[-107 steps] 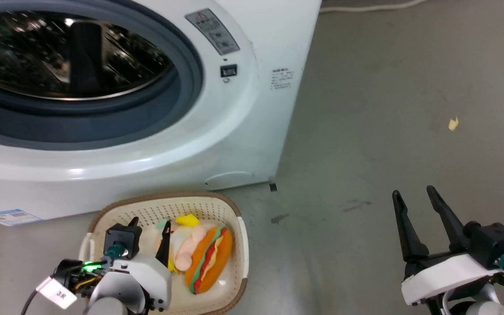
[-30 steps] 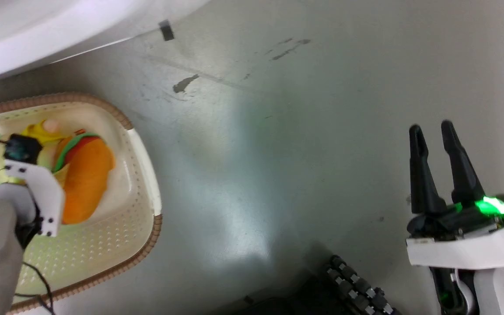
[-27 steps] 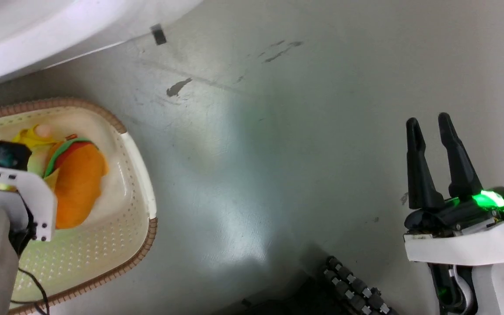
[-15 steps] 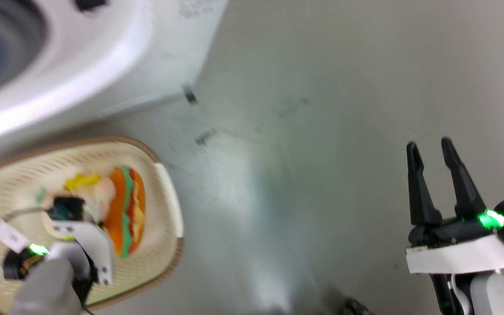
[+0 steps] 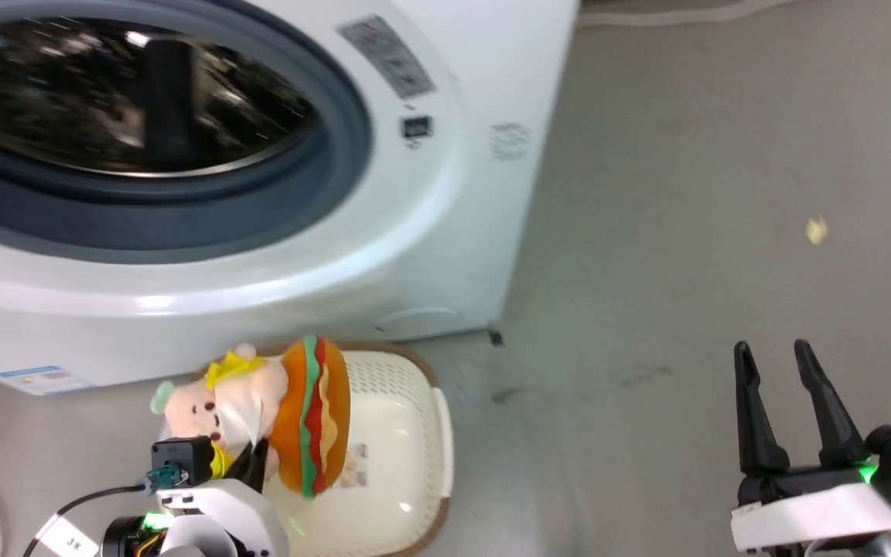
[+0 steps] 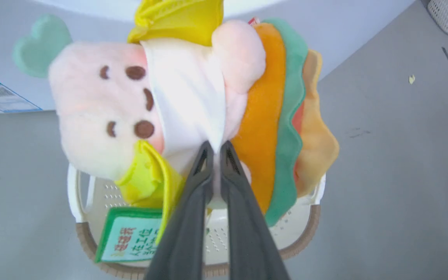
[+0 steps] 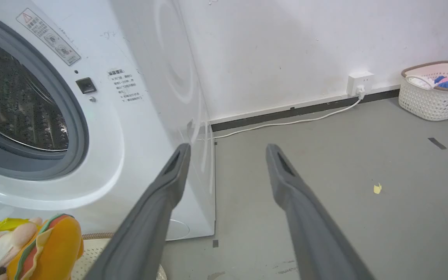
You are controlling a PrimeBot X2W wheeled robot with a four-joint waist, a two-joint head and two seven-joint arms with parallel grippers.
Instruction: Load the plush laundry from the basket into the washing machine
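Since half a second ago the plush toy has come up off the floor of the basket; my head camera has also swung up, so the washing machine is back in the picture. My left gripper is pinched tight on the toy, the two fingers nearly meeting on the white cloth between the pig and the burger. In the left wrist view the pig's face sits left of the jaws and the orange bun with its green and red layers sits right of them. A green tag dangles just below and left of the tips. The basket lies beneath the jaws, apart from the toy. The washer's white front stands beyond the toy, and its open drum is above and ahead of the jaws.

My right gripper holds nothing, fingers spread, over bare floor well to the washer's right.

I cannot tell how much cloth the left tips have, since they sink into the plush. The toy hides the basket's left part, the frame bottom cuts its near rim, the sticker inside is too blurred to read, and the washer runs off the left edge.
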